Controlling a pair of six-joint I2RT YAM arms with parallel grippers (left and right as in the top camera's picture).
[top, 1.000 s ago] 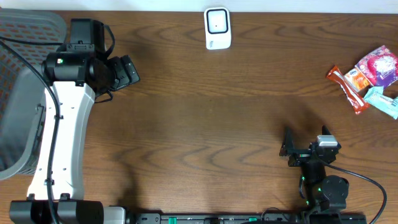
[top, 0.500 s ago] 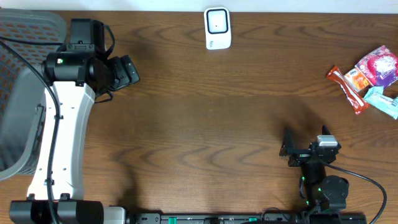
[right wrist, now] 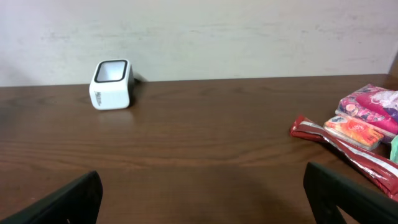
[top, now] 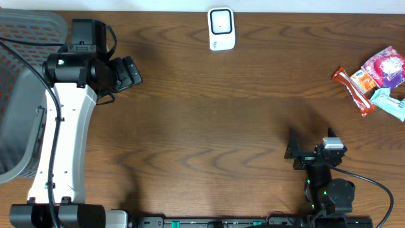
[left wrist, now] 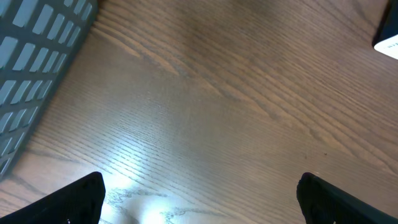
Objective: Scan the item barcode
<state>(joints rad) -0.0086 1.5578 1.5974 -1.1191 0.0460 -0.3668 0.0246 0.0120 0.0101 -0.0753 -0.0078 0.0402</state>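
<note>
A white barcode scanner point(top: 221, 28) stands at the table's far edge, also showing in the right wrist view as a white scanner point(right wrist: 112, 84). The items are snack packets at the right edge: a long red packet point(top: 354, 90), a pink packet point(top: 384, 66) and a light blue packet point(top: 389, 102). My left gripper point(top: 130, 73) hovers open over bare wood at the far left, nothing between its fingers point(left wrist: 81, 196). My right gripper point(top: 296, 152) rests open near the front edge, well short of the packets point(right wrist: 357, 127).
A grey mesh basket point(top: 19, 95) stands on the table's left side and shows as a grey basket point(left wrist: 31, 74) in the left wrist view. Brown wooden tabletop point(top: 209, 120) lies between the two arms. A pale wall rises behind the scanner.
</note>
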